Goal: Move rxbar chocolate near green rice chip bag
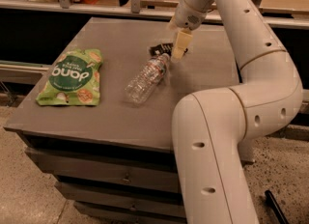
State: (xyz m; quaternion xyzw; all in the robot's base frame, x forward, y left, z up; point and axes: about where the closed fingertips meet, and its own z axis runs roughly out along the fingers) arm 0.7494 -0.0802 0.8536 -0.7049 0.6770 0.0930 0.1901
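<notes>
Your claw [179, 48] hangs over the far middle of the desk [116, 121], just above the rxbar chocolate [160, 49]. It is spread wide but closing. The bar looks light, flat and slick-wrapped, so pinch it across its narrow width. A water bottle [146, 73], likely to roll, lies just nearer. The green rice chip bag [71, 77] lies well apart, near left. A dim counter stands behind.
</notes>
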